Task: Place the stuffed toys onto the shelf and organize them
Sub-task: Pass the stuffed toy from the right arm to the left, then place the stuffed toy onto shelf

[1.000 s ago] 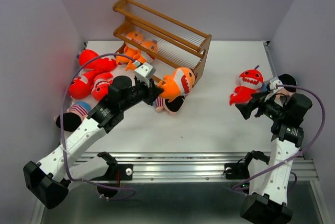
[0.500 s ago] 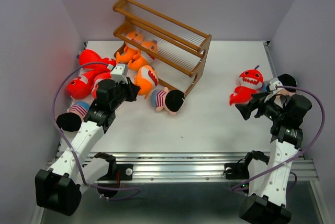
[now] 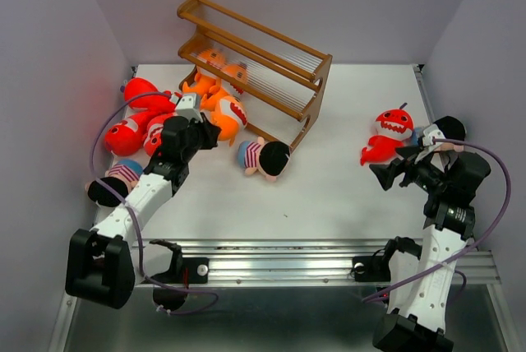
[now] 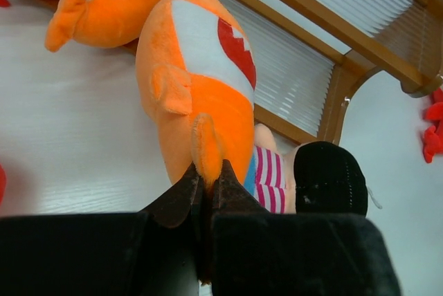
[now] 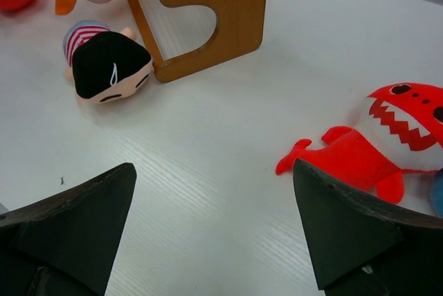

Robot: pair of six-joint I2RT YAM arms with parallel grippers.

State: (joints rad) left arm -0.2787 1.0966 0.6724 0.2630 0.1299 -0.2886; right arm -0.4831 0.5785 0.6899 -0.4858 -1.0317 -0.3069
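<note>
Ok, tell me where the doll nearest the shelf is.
In the top view, left of centre, the doll lies at the foot of the shelf, right of the orange shark pinched by the left gripper.

At three o'clock, red shark (image 3: 390,134) with white teeth; orange shark (image 4: 201,88), white-banded; doll (image 3: 265,157) striped red-white, black-haired; brown shelf (image 3: 263,39); white surface (image 3: 345,196).

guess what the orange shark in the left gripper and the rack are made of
Orange shark: soft plush fabric, matte; fuzzy nap, stitched fin seams. Rack: probably stained wood, smooth low sheen; faint grain on its side.
</note>
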